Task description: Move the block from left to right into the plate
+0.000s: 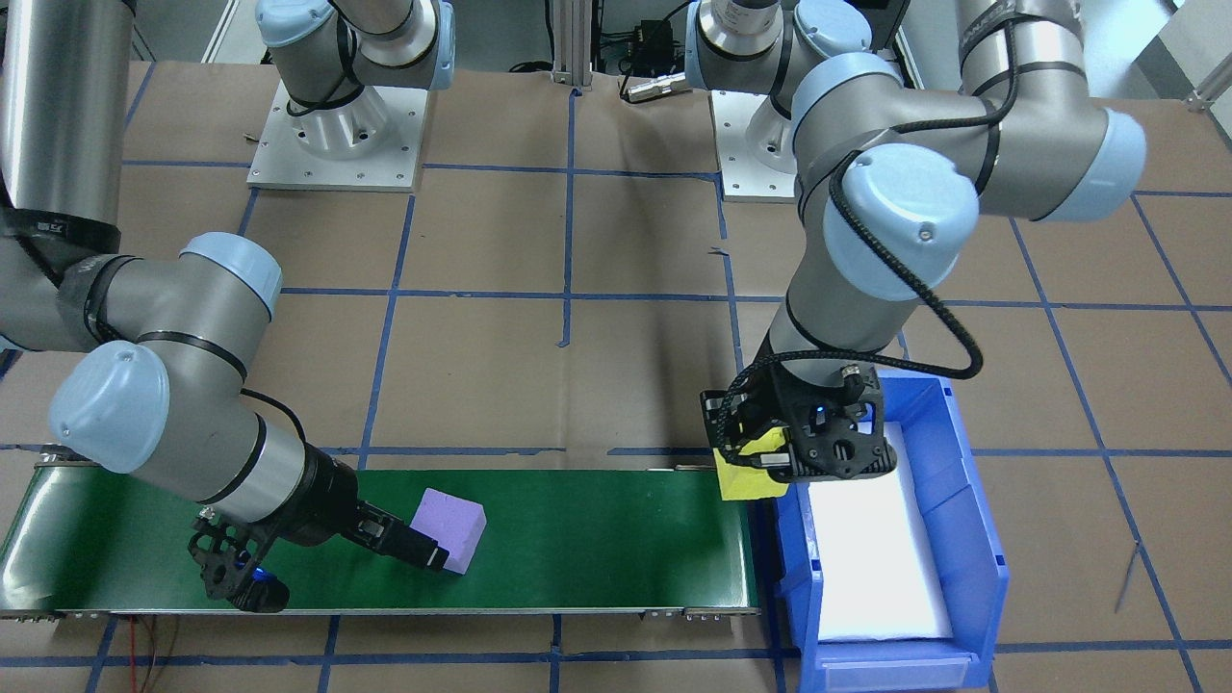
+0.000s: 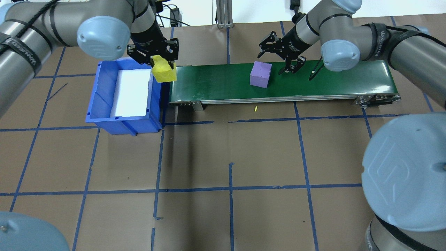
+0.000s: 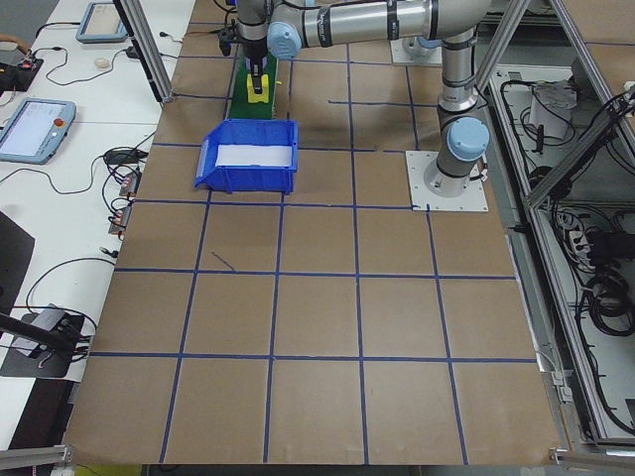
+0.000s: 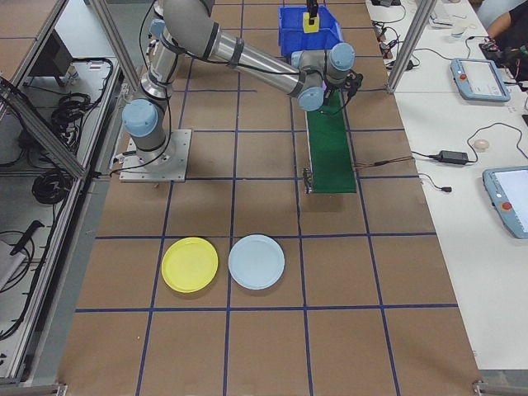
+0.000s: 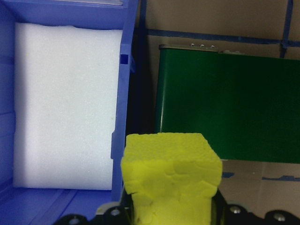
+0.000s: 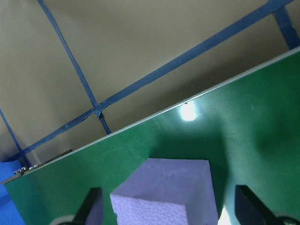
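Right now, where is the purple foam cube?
In the overhead view the purple foam cube sits near the middle of the green conveyor belt, right beside the right arm's open end effector, far from the blue plastic bin.

Embossed UR logo on joint caps and. White lettering on black arm straps: too small to read.

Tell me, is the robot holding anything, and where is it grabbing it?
Yes. The left gripper holds the yellow block, pinched on its sides.
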`<action>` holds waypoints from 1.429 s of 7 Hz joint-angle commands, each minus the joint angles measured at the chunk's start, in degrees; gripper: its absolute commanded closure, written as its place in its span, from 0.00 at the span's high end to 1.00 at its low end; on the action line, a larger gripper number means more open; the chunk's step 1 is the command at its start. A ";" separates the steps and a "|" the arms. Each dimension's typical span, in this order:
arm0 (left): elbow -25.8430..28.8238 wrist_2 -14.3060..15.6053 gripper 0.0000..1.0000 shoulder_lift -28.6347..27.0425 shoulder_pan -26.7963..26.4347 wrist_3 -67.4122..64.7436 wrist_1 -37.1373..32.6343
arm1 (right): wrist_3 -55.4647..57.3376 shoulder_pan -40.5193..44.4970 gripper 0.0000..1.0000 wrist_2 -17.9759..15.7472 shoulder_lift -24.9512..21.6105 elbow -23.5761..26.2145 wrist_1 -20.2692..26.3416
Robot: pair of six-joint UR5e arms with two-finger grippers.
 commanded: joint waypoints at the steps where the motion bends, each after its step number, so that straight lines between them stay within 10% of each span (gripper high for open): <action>1: 0.04 -0.05 0.36 -4.96 -1.64 -0.85 6.10 | -0.08 0.62 0.99 -0.15 0.19 0.15 -0.48; 3: 0.04 0.65 0.38 -7.78 -1.55 1.51 7.86 | -1.12 0.80 0.95 -4.61 0.46 2.77 -2.92; 6: -1.36 0.04 0.91 -8.41 -1.55 1.09 9.02 | -12.61 0.63 0.33 -12.89 -1.63 2.72 -3.31; 7: -1.54 -0.05 1.00 -7.28 -1.55 0.30 9.37 | -19.69 0.19 0.30 -18.03 -6.35 1.83 4.71; 10: -1.37 0.74 1.00 1.31 -1.12 1.34 1.43 | -56.53 -13.19 0.32 -33.52 -14.56 3.57 9.27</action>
